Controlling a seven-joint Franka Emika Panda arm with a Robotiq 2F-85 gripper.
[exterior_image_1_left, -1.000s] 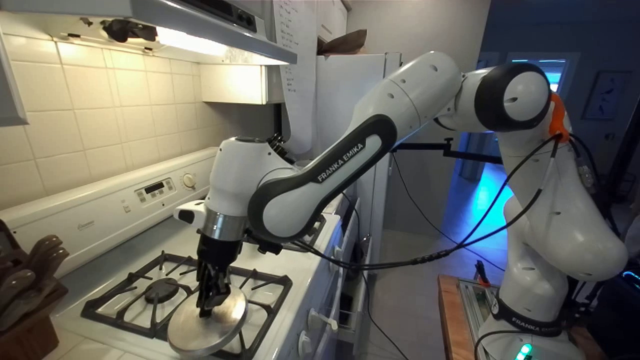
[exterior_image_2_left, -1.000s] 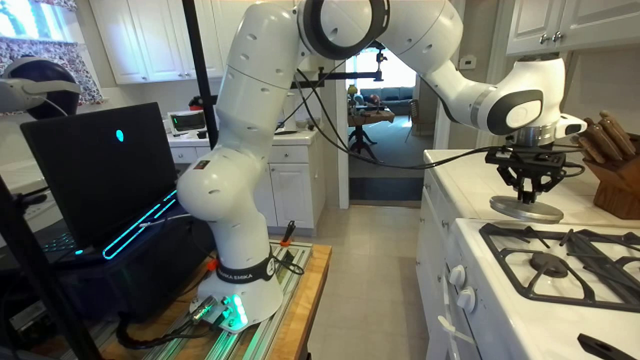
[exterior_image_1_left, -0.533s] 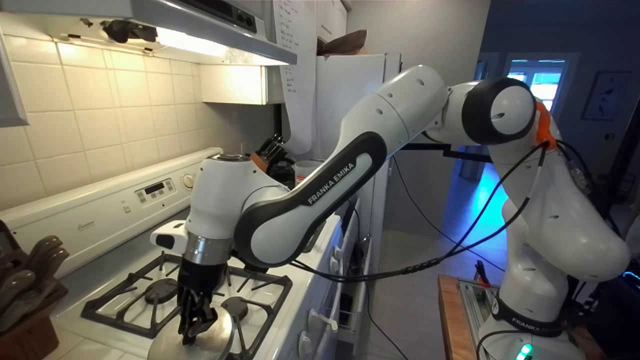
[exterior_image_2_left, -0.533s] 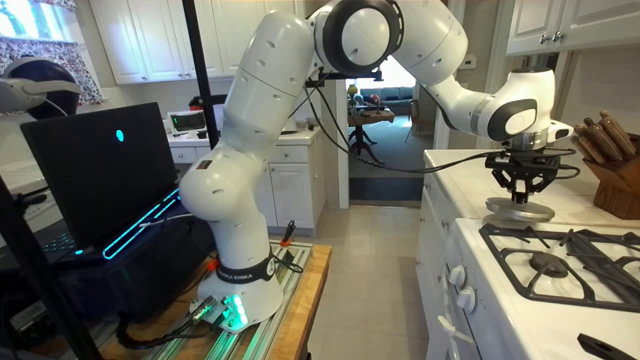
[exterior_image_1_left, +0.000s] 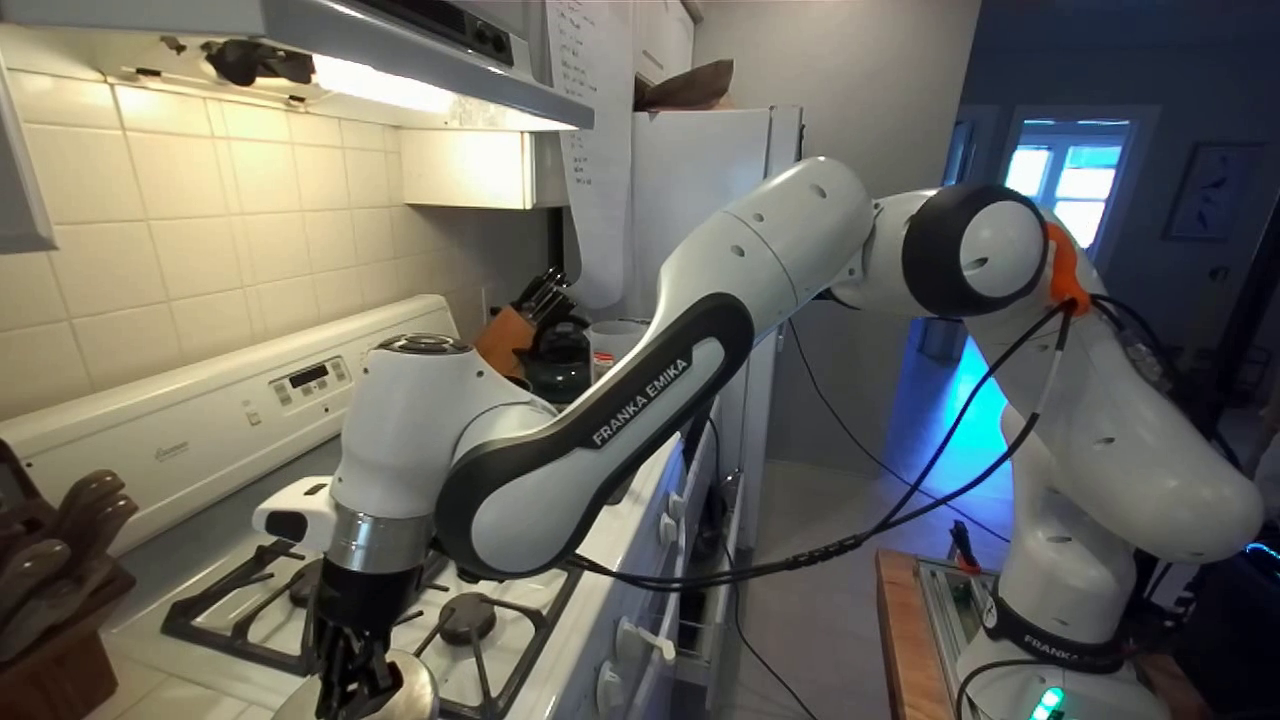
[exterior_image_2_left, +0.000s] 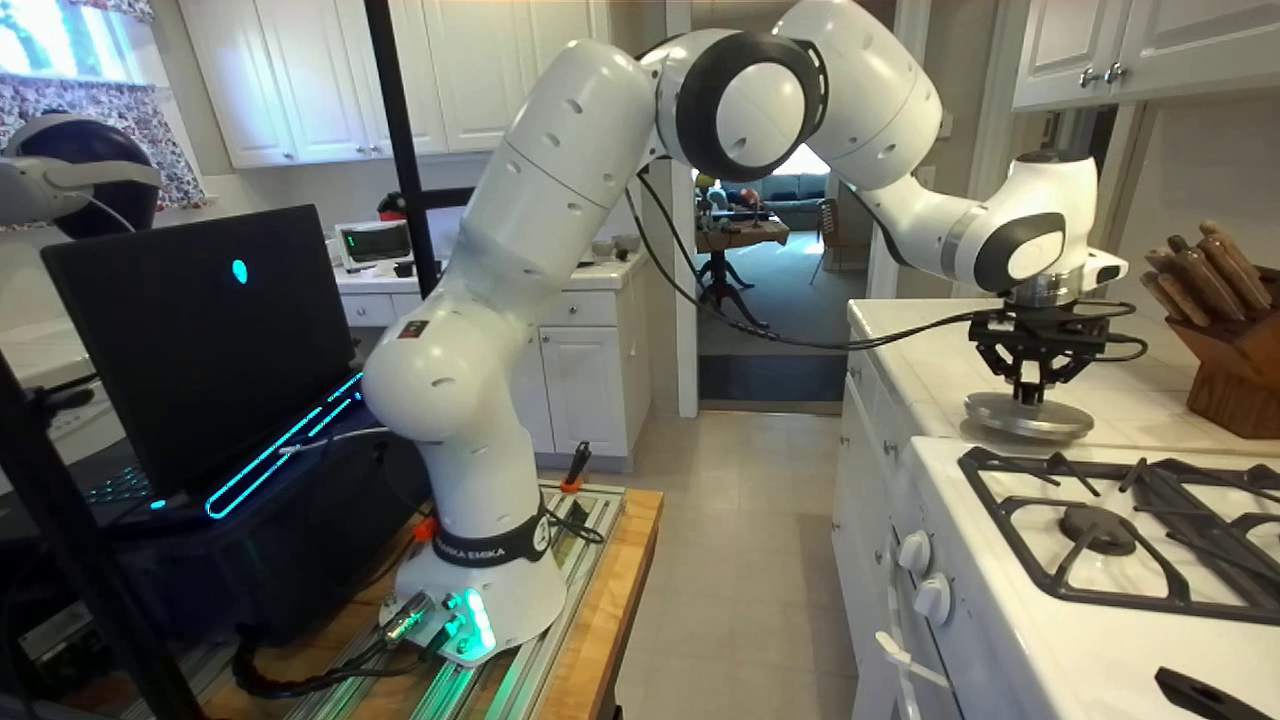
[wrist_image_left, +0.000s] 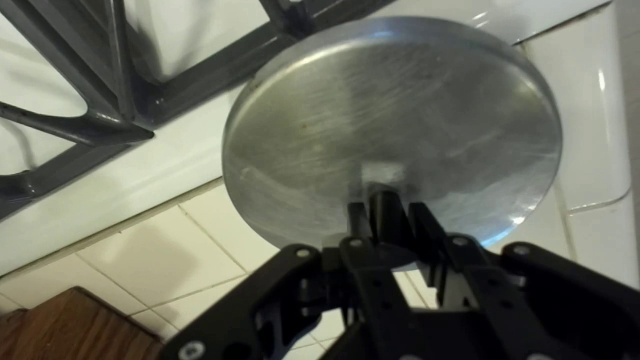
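A round silver metal lid (wrist_image_left: 400, 110) with a black knob (wrist_image_left: 389, 197) hangs from my gripper (wrist_image_left: 389, 212). Both fingers close around the knob from either side in the wrist view. In an exterior view the lid (exterior_image_2_left: 1030, 418) appears nearly level, low over the white tiled counter (exterior_image_2_left: 920, 335) by the stove's edge. Whether it touches the counter I cannot tell. Another exterior view cuts off the lower part of the lid (exterior_image_1_left: 412, 690), and the gripper partly covers it.
The stove's black grate (wrist_image_left: 200, 75) lies close beside the lid. A wooden knife block (exterior_image_2_left: 1240, 370) stands on the counter nearby. Stove knobs (exterior_image_2_left: 932, 598) stick out at the front, and a range hood (exterior_image_1_left: 430, 60) overhangs the stove. A black handle (exterior_image_2_left: 1210, 695) shows at a frame corner.
Holding the lid throughout, the gripper has moved a little farther over the tiled counter beside the stove. The arm has also come down somewhat.
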